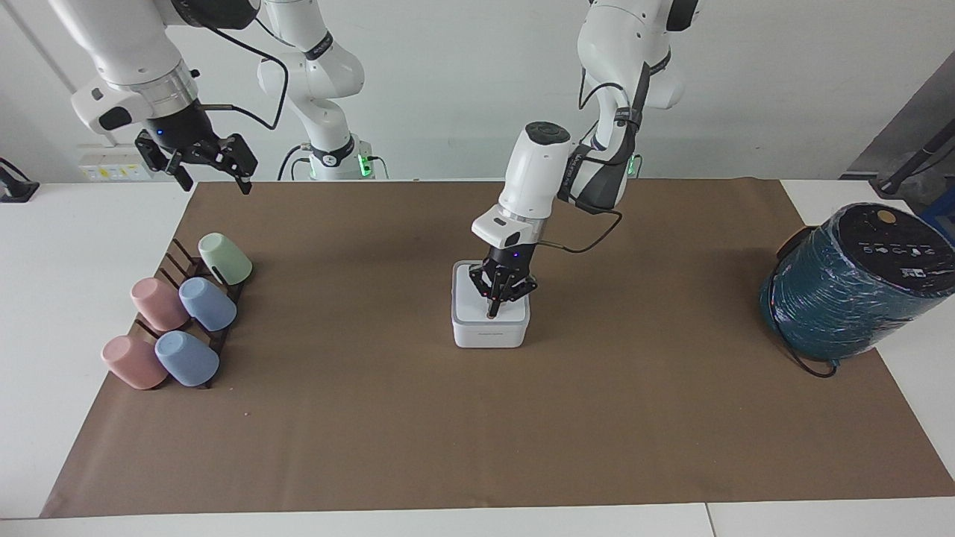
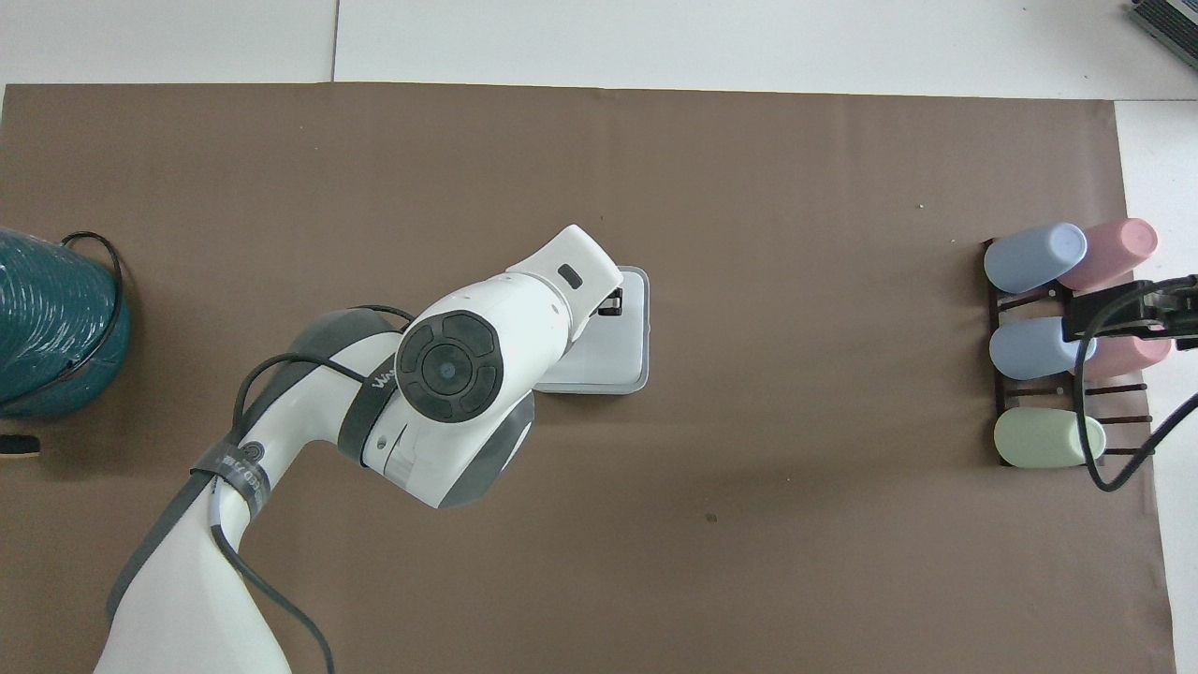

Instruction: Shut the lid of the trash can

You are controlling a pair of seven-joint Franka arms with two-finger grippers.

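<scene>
While the right arm waits, its right gripper (image 1: pixel 207 165) hangs with jaws spread apart over the right arm's end of the surface (image 1: pixel 388 418), above the rack of cups (image 1: pixel 179 313). The trash can (image 1: pixel 490 333) stands on the brown paper near the middle of the surface, its front with faint grey text turned away from the robots. The lid (image 1: pixel 471 300) lies flat on top of the trash can, with nothing of the inside showing. The left gripper (image 1: pixel 493 309) points down at a slant onto the lid, its jaws drawn together into one tip, and that tip touches the lid's top near the edge farther from the robots. In the overhead view the left arm's white wrist covers much of the lid (image 2: pixel 622 346). A teal-wrapped cylinder (image 1: pixel 850 287) stands well apart at the left arm's end of the surface.
</scene>
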